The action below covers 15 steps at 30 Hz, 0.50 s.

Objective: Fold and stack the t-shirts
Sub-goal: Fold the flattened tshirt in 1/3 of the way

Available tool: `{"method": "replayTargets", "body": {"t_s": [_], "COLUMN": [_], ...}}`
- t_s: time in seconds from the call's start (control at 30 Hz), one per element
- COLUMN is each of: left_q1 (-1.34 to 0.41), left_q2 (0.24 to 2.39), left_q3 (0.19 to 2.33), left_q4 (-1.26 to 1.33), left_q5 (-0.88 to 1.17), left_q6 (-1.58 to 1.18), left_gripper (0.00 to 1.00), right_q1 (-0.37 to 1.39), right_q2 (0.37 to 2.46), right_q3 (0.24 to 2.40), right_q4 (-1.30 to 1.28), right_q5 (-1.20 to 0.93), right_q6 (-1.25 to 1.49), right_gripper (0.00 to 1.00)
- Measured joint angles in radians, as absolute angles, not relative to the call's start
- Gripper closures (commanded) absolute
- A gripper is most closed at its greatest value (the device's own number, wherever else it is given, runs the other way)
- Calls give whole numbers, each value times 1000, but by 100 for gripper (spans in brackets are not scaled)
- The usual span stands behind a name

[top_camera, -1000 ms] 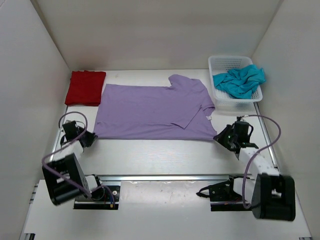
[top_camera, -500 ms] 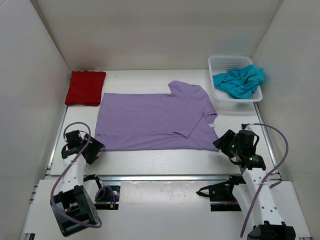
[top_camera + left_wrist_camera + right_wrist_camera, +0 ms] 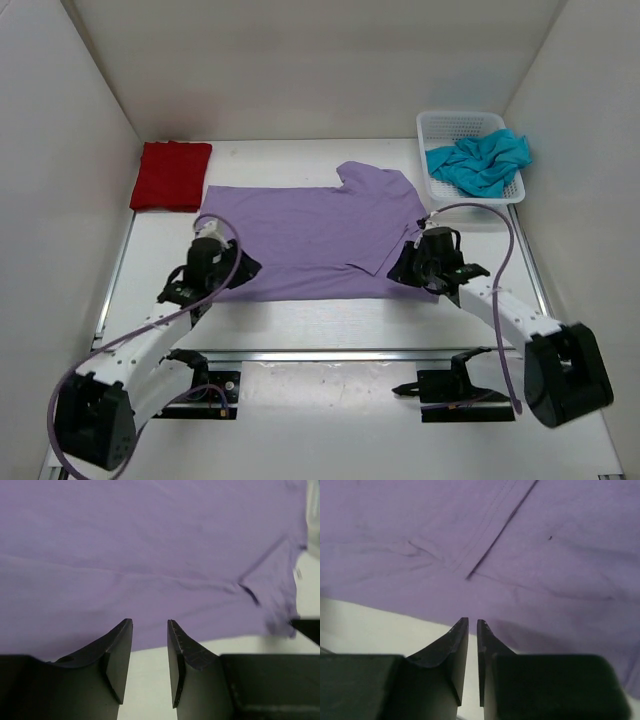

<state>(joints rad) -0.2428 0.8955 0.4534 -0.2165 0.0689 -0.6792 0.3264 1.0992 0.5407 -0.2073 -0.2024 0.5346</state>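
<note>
Here right gripper (image 3: 473, 621) sits at lavender shirt (image 3: 420, 525) hem

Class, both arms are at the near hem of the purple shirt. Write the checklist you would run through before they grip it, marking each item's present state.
1. Lavender shirt spread flat on the table: ok, one sleeve folded in.
2. Left end effector at the near hem, fingers apart: ok.
3. Right end effector at the near hem: ok.
4. Right end effector open wide enough for cloth: cannot tell, only a slit shows.
5. Red shirt folded, at the far left: ok.
6. Teal shirt crumpled in the basket, away from both arms: ok.
</note>
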Motion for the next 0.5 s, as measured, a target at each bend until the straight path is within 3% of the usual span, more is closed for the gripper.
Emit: {"method": "replayTargets", "body": {"t_s": [0.13, 0.27, 0.5], "left_q1": [-411, -461, -533], "left_q2": [1007, 1112, 1226], "left_q3": [454, 455, 455], "left_q4": [-93, 6, 121], "left_q5": [60, 60, 51], "left_q6": [-698, -714, -719], "left_gripper": [57, 57, 59], "right_q1": [327, 326, 327], "right_q2": [1262, 1385, 1468], "right_q3": [543, 561, 583], "right_q4": [-96, -10, 65], "right_q5": [-227, -248, -278], "right_q6": [538, 550, 558], "right_gripper": [85, 77, 77]}}
